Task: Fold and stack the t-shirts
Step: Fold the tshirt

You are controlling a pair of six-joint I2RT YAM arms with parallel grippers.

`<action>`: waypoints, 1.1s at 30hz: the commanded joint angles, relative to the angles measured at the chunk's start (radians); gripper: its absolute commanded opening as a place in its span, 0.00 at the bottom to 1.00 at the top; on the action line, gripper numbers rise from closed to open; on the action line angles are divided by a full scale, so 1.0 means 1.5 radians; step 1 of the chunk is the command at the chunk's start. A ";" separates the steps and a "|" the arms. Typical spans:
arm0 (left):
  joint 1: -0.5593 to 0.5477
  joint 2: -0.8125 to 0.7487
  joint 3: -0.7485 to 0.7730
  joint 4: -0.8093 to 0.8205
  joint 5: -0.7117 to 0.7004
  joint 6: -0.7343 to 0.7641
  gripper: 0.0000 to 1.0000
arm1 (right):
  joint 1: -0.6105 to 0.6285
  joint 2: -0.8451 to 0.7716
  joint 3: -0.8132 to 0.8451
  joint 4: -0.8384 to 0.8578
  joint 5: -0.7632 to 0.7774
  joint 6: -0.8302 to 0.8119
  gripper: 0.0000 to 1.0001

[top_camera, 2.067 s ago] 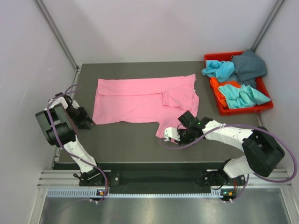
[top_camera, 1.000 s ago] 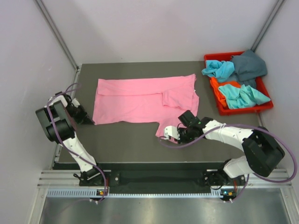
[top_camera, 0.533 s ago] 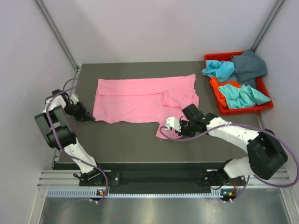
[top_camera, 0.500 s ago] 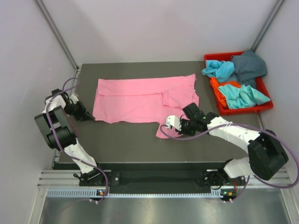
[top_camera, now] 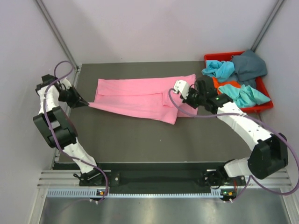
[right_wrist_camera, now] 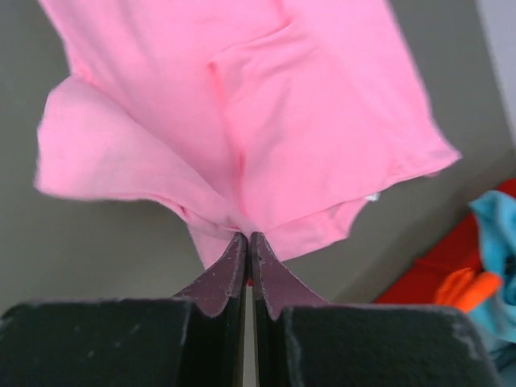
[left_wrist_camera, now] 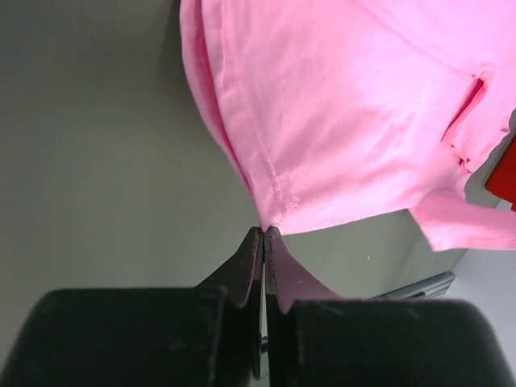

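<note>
Top external view: pink t-shirt (top_camera: pixel 135 95) lies on the table (top_camera: pixel 131 140), spread out to the left of the red bin (top_camera: pixel 261 108). It is now a narrower slanted band; two seconds earlier it lay flat and wider, with a sleeve flap hanging toward the arm bases.

Right gripper (top_camera: pixel 183 99) is clamped on the shirt edge, jaws pressed together with pink cloth between the tips. It sits just left of the red bin, having moved up from the shirt's near edge, closer to the bin. The near part of the shirt has come up with it and is draped over the rest.

Left gripper (top_camera: pixel 85 103) is pinched shut on the shirt corner farthest from the red bin. It has also shifted away from the arm bases since the earlier frames.

Left wrist view: the tips grip a hemmed corner, cloth taut above them. Right wrist view: folds of cloth bunch at the closed tips.

In the red bin: turquoise t-shirts (top_camera: pixel 219 69), dark teal-grey t-shirt (top_camera: pixel 250 63) and orange t-shirt (top_camera: pixel 216 86), crumpled and unchanged.
</note>
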 commanded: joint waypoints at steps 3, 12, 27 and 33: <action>-0.018 0.042 0.095 -0.031 0.012 0.033 0.00 | -0.025 0.045 0.088 0.063 0.002 0.017 0.00; -0.046 0.109 0.172 -0.028 0.012 0.036 0.00 | -0.043 0.110 0.166 0.109 0.033 0.022 0.00; -0.075 0.282 0.369 -0.012 -0.006 0.037 0.00 | -0.069 0.290 0.301 0.177 0.108 0.020 0.00; -0.096 0.345 0.458 -0.004 -0.016 0.034 0.00 | -0.077 0.350 0.354 0.191 0.125 0.018 0.00</action>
